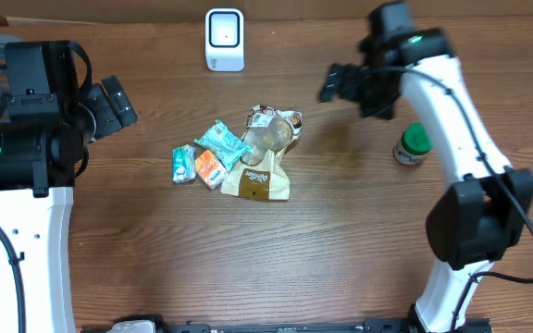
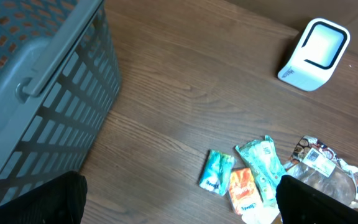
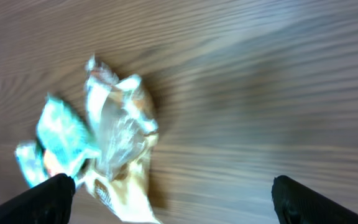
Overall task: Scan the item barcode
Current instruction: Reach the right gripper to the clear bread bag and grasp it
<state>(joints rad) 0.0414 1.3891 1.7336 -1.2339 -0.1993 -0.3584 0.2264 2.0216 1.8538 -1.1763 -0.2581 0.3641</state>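
Snack packets (image 1: pixel 248 157) are piled mid-table, towards the far edge: brown bag (image 1: pixel 268 134) with a clear window, teal packet (image 1: pixel 222 141) and orange packet (image 1: pixel 211 166) beside them. Barcode scanner (image 1: pixel 224 39) is upright at the far edge. Right gripper (image 1: pixel 336 83) hangs above the table, fingers wide apart and holding nothing; left gripper (image 1: pixel 118 102) likewise. Grey basket (image 2: pixel 36 81) at the left edge is cut off, contents can't tell. Green-lidded jar (image 1: pixel 414 144) is partly hidden behind the right arm. The right wrist view is blurred.

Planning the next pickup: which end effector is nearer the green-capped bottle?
Right. Overhead, the right end effector is open just up-left of the green-capped bottle; the left end effector sits far off, beyond the packet pile.
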